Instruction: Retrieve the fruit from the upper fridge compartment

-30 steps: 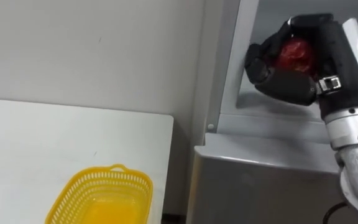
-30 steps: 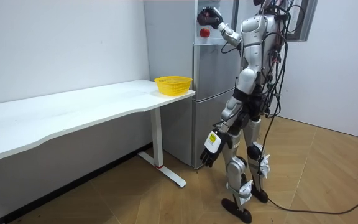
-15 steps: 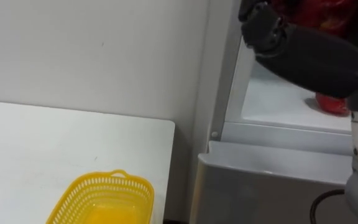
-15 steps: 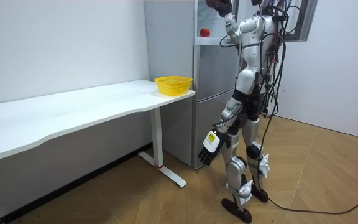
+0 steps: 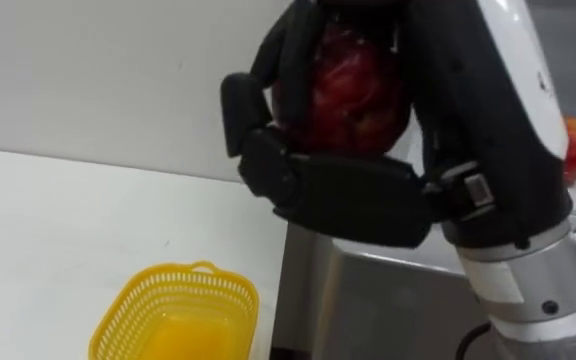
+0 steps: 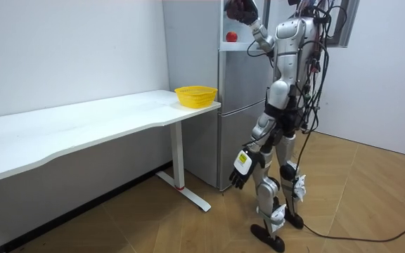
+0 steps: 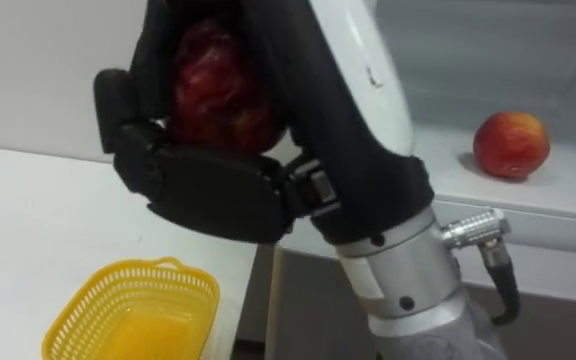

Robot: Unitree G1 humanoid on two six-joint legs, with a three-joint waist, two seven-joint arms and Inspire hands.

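Note:
A dark red apple (image 5: 348, 85) sits in my right hand (image 5: 468, 100), whose fingers are curled round it. The hand is raised close to my head, in front of the open upper fridge compartment and to its left side. In the room view the right hand (image 6: 240, 8) is up at the top of the grey fridge (image 6: 241, 105). A second red apple (image 7: 510, 143) lies on the white fridge shelf (image 7: 538, 200), apart from the hand. My left hand (image 6: 239, 169) hangs by my thigh with relaxed fingers.
A yellow mesh basket (image 5: 173, 275) stands at the corner of the white table (image 5: 38, 230) beside the fridge, below and left of my raised hand. I stand upright on the wooden floor facing the fridge (image 5: 368, 300).
My right hand has drawn the dark apple out of the fridge compartment, leftward and closer to my head. The other apple stays on the shelf.

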